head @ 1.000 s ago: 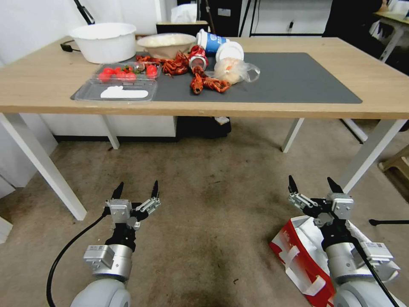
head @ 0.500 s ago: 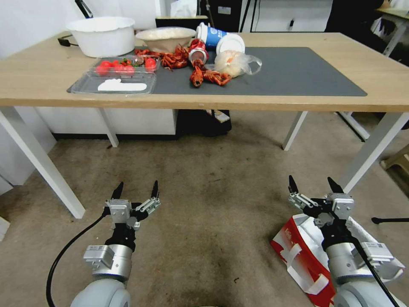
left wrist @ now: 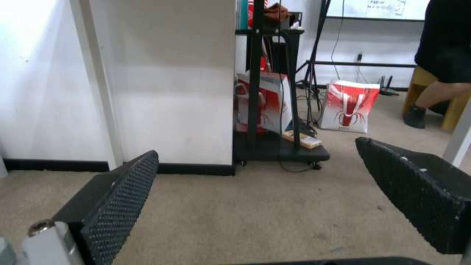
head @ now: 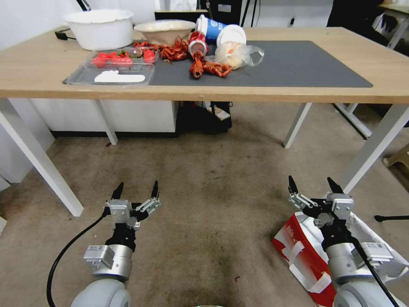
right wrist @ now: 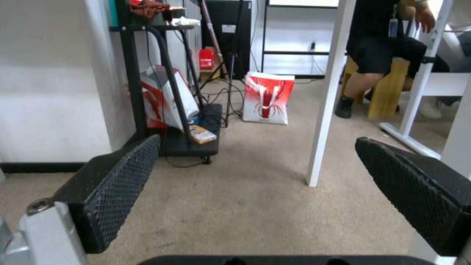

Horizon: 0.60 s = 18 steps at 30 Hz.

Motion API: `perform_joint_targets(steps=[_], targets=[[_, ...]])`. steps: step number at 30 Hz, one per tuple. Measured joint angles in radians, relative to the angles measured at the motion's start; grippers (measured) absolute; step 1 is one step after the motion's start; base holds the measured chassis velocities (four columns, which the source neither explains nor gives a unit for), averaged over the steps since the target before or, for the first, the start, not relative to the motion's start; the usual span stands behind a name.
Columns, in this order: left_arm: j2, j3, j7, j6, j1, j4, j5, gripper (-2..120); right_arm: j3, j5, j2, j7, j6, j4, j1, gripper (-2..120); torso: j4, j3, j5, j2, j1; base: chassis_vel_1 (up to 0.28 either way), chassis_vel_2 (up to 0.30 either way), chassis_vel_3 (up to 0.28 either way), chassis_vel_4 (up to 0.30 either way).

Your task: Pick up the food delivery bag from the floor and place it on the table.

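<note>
Down on the floor (head: 213, 192), at the robot's right, the food delivery bag (head: 298, 251) stands upright with its top open, red panel facing left, with white strap handles draped over it. Its long axis runs diagonally, from near the table leg back toward the robot's right. The right gripper (head: 311, 187) hangs just above the bag's far end, fingers spread wide, holding nothing. Over on the other side, the left gripper (head: 135, 190) is spread open too, above bare floor and well apart from the bag.

Up on the table (head: 34, 72), the dark grey mat (head: 298, 64) is clear toward the right, but its left part is cluttered: crayfish (head: 204, 68), a clear plastic bag of food (head: 238, 54), a blue cup (head: 209, 29), a white tub (head: 100, 27) and a clamshell of tomatoes (head: 115, 68). A white table leg (head: 375, 145) stands just beyond the bag.
</note>
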Motion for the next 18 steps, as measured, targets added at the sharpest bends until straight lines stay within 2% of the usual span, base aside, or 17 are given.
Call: perform_joint_targets(steps=[11,18], targets=[[-0.002,0.001,0.000,0.000,0.000,0.001,0.000,100,0.000,0.001,-0.002,0.000,0.000,-0.003,0.002,100,0.0000,-0.017,0.0000,-0.018,-0.001,0.000,0.000,0.000,0.000],[-0.002,0.000,0.000,0.000,0.000,0.004,0.000,100,0.000,0.001,-0.005,0.000,0.000,-0.008,0.004,100,0.0000,-0.043,0.0000,-0.046,-0.003,0.000,0.000,0.000,0.000]])
